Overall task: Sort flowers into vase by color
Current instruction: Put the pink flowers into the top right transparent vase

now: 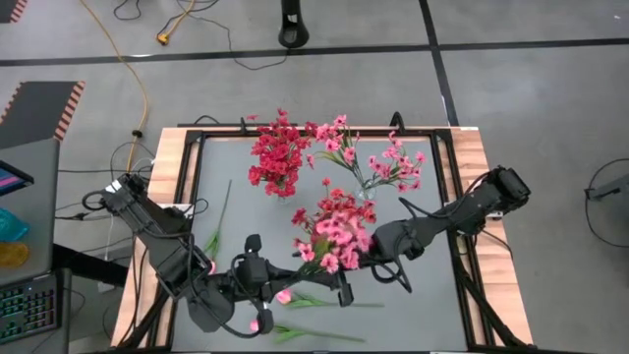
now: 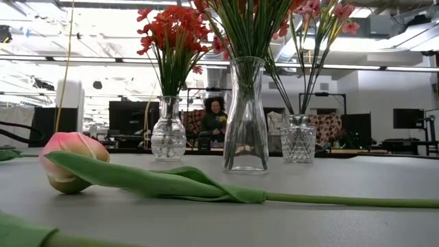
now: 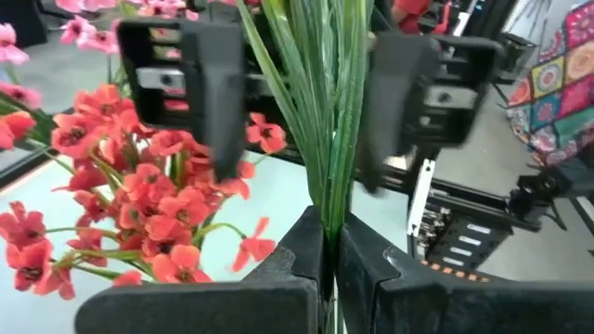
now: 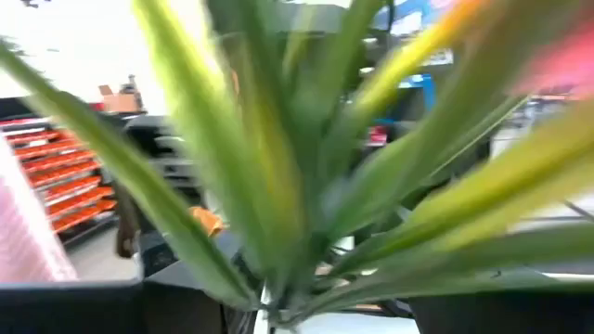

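Note:
Three glass vases stand in a row. The far-left one (image 2: 168, 137) holds red flowers (image 1: 277, 155), the far-right one (image 2: 298, 140) holds light pink sprays (image 1: 383, 162). The tall middle vase (image 2: 245, 116) holds green stems under red flowers. My left gripper (image 1: 290, 278) is shut on the stems of a separate pink bunch, held above the table. My right gripper (image 3: 311, 102) is open higher up, with one finger on either side of the same stems. Pink tulips (image 1: 284, 296) (image 2: 72, 161) lie flat on the table near the front. My left gripper pinches the bunch's green stems (image 3: 330, 199) between its two fingers, below the blossoms. It comes in about level from the table's near left, with the fingers lying across the stems. The stems stand upright and are gathered tightly where the fingers meet.
A loose green stem (image 1: 224, 211) lies on the table's left part. Another tulip (image 1: 261, 322) lies at the near edge beside the left arm. A wooden frame (image 1: 172, 167) borders the grey tabletop. A person (image 2: 215, 116) sits in the room far behind the vases.

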